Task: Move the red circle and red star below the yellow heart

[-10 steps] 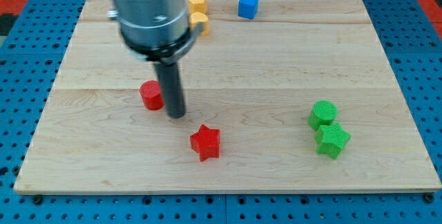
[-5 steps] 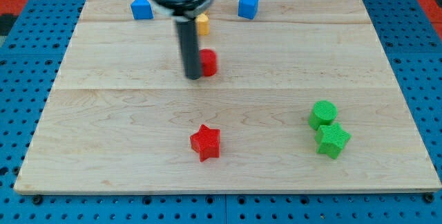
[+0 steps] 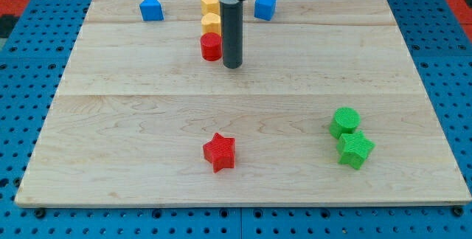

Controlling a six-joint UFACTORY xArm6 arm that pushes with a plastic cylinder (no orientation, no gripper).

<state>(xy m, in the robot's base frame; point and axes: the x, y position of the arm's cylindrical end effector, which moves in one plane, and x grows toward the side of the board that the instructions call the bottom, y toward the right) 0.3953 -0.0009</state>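
The red circle (image 3: 211,47) sits near the view's top middle, touching the lower edge of the yellow heart (image 3: 212,24). A second yellow block (image 3: 209,4) stands just above the heart. The red star (image 3: 220,152) lies alone low in the middle of the board. My tip (image 3: 232,65) rests on the board just right of the red circle and slightly below it, close to it; I cannot tell if it touches.
A blue block (image 3: 151,8) is at the top left and a blue cube (image 3: 265,6) at the top, right of the rod. A green circle (image 3: 344,122) and a green star (image 3: 355,150) sit together at the right. The wooden board (image 3: 110,158) lies on a blue pegboard.
The red circle went from the board's left middle up and right to just under the yellow heart. My tip went from the circle's left side to its right side.
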